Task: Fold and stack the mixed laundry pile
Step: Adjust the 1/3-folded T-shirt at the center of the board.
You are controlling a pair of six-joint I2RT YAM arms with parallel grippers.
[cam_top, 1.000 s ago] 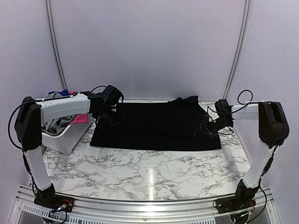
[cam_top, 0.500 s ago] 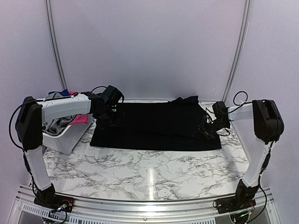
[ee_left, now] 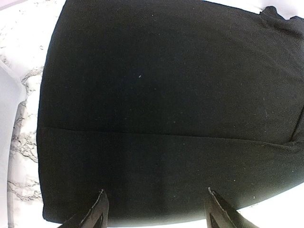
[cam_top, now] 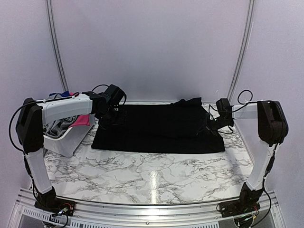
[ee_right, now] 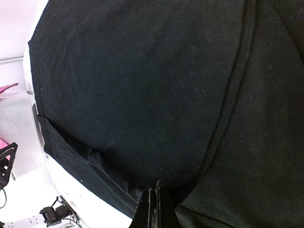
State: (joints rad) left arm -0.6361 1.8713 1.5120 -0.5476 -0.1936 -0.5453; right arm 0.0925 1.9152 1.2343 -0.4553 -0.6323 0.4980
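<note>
A marble surface [cam_top: 152, 175] seen from above, with two robot arms reaching in from the near edge. A black garment [cam_top: 159, 128] lies spread flat toward 12 o'clock on the surface, a long rectangle with one rumpled bump at its far right corner. At 9 o'clock stands a white basket [cam_top: 64, 142] holding grey cloth [cam_top: 57, 127], pink cloth [cam_top: 81, 120] and a scrap of blue cloth [cam_top: 66, 93].

The left arm stretches over the basket. The left fingers [cam_top: 110, 121] hang above the garment's 9 o'clock end, spread wide and holding nothing; the wrist camera shows flat black cloth between the two tips.

The right fingers [ee_right: 153, 204] sit at the garment's 3 o'clock edge, pressed tightly together. Cloth creases run in toward their tips, so they appear to pinch a thin fold of the garment, though black on black makes this hard to confirm.
</note>
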